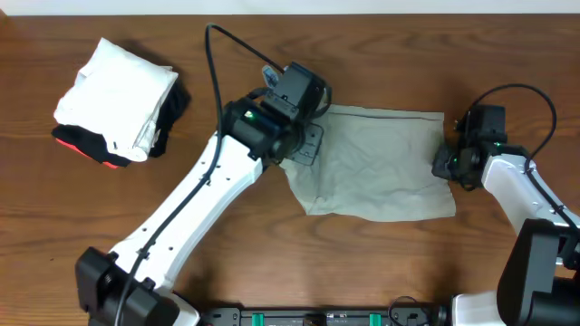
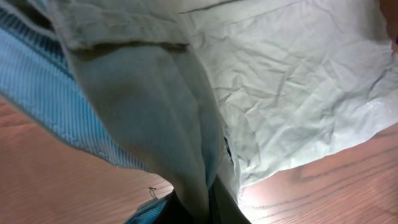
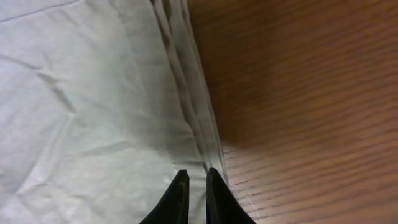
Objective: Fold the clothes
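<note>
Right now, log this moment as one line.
trousers: on table | left gripper: shut on their left end | right gripper: jaws nearly closed at right edge, grip unclear

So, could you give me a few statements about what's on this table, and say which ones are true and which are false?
1. The trousers lie on a wooden table. True.
2. The left jaws hang open above the trousers. False: they are shut on a bunch of the fabric.
3. The pile of other clothes sits on top of the trousers. False: it lies apart from them, off to their left.
4. The right jaws are at the trousers' right edge. True.
</note>
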